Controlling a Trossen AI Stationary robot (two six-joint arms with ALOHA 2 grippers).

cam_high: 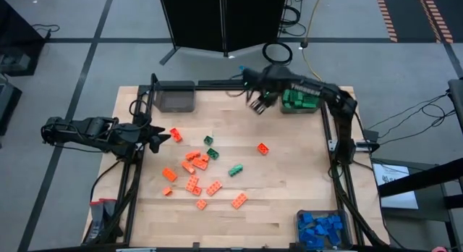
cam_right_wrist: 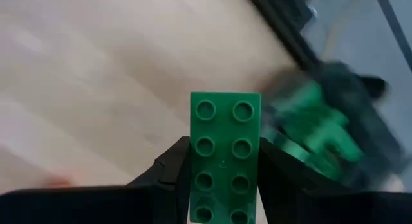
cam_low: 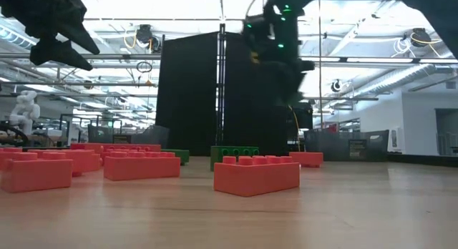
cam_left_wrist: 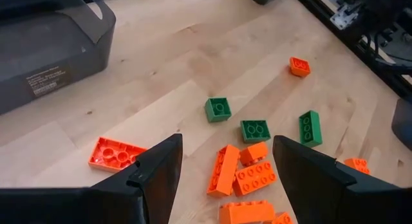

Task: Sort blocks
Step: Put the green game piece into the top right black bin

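Several orange blocks [cam_high: 194,181] and three green ones [cam_high: 213,153] lie flat and scattered on the wooden table [cam_high: 282,187], left of its middle. One orange block [cam_high: 262,148] lies apart toward the right. My right gripper [cam_high: 255,105] hangs high near the far edge, beside a bin of green blocks [cam_high: 300,100], and is shut on an oblong green block [cam_right_wrist: 225,153]. My left gripper [cam_high: 160,137] waits open above the table's left edge, with nothing between its fingers [cam_left_wrist: 161,169]. My right gripper pinches the green block by its two long sides [cam_right_wrist: 196,179] between the two fingers. The fingers point steeply down and lie along the block, whose free end sticks out past them. The block is lifted clear of the table, its studded face toward the wrist camera.
A grey bin [cam_high: 176,98] stands at the far left corner. A bin of blue blocks [cam_high: 322,229] stands at the near right corner. Black frame rails [cam_high: 338,172] run along the table's sides. Bare wood lies between the scattered blocks and the right edge.
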